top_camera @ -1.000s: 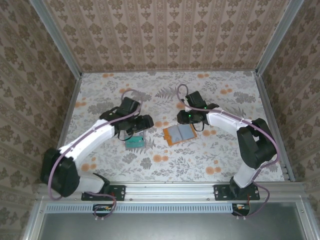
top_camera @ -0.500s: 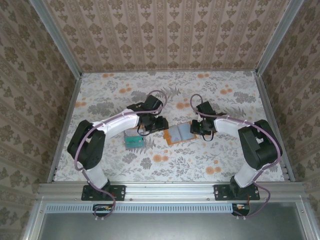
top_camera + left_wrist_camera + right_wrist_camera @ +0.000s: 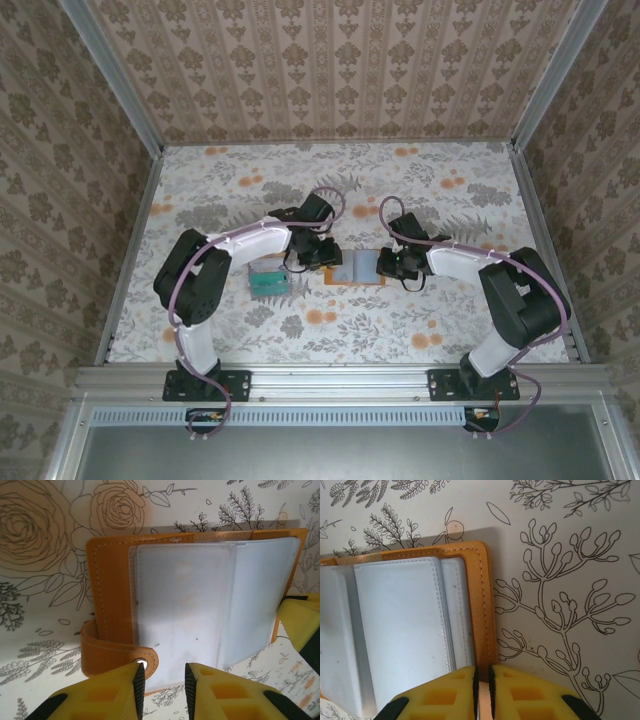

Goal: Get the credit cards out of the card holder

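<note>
The card holder [image 3: 358, 268] lies open on the floral table, an orange cover with pale clear sleeves [image 3: 200, 600] inside. My right gripper [image 3: 482, 680] is shut on the orange right edge of the card holder [image 3: 482, 605]; from above, the right gripper [image 3: 392, 263] sits at that side. My left gripper [image 3: 162, 675] stands narrowly open over the sleeves' near edge, one pad beside the snap strap [image 3: 115, 655]. Seen from above, the left gripper [image 3: 322, 255] is at the holder's left side. The credit cards [image 3: 268, 281] lie in a small teal-topped pile left of the holder.
Patterned walls and metal rails [image 3: 135, 250] enclose the table on three sides. Open floral tabletop [image 3: 330, 330] spreads in front of the holder and behind it. The right gripper's yellow finger [image 3: 300, 625] shows at the holder's right side in the left wrist view.
Left arm swung right from the card pile to the holder's left edge, its jaws narrowing. Right gripper came down onto the holder's right edge and closed on it. The holder now lies squarer.
</note>
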Controlling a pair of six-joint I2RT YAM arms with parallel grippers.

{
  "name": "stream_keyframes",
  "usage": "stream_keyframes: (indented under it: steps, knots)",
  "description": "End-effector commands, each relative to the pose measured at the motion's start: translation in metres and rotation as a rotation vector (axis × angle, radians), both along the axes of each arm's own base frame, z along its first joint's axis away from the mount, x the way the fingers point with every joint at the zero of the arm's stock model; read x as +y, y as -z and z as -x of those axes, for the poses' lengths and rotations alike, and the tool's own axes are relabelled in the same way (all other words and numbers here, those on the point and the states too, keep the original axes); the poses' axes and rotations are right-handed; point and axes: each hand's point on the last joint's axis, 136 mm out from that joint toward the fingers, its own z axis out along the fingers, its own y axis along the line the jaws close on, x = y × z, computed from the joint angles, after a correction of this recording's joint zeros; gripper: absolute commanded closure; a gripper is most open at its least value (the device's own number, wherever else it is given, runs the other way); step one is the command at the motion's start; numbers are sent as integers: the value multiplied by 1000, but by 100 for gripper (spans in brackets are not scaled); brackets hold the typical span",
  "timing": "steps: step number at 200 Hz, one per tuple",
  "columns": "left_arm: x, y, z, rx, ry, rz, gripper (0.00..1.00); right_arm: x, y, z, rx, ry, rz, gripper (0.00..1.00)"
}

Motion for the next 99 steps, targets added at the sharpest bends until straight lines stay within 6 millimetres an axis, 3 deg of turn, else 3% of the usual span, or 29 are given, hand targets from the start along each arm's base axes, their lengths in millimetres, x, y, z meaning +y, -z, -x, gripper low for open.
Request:
stream_keyframes:
  steps: [1, 99]
  knots:
    - [-8, -4, -5, -25, 45, 4, 71, -2, 3, 9, 29, 12, 4, 82]
    - [-8, 16, -14, -18, 73, -57, 72, 0, 1, 10, 22, 8, -5, 82]
